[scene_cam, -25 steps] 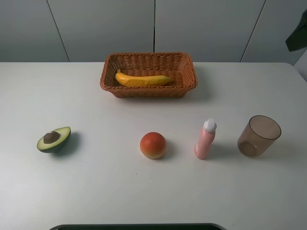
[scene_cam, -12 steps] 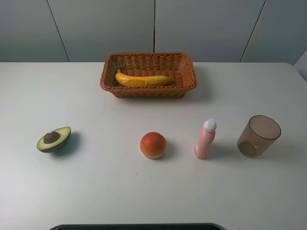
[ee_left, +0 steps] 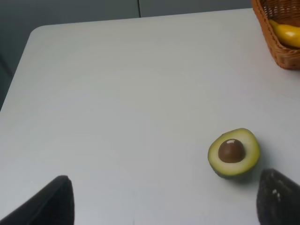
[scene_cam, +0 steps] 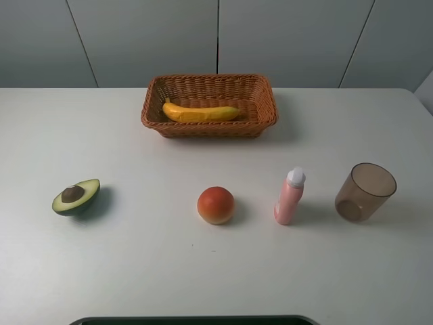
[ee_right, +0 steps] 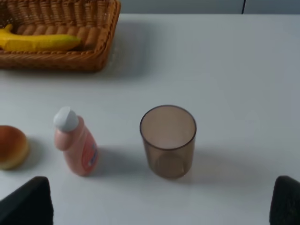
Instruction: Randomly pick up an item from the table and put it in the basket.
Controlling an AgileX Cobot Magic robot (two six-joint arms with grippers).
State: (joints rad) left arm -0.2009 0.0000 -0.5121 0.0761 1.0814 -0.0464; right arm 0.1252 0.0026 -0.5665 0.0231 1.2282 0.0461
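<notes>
Exterior high view: long curved yellow banana (scene_cam: 200,112) lies inside the woven brown wicker basket (scene_cam: 264,101); both grippers' fingers spread apart, empty; a needless re-grasp might tip it out.

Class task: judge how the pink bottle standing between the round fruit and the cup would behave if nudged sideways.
The pink bottle stands upright, tall and narrow, so it probably tips easily. Its smooth rounded body may then roll on the table.

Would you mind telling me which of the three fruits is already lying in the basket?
The banana: it lies inside the basket, while the avocado half and round red-orange fruit sit on the table.
</notes>
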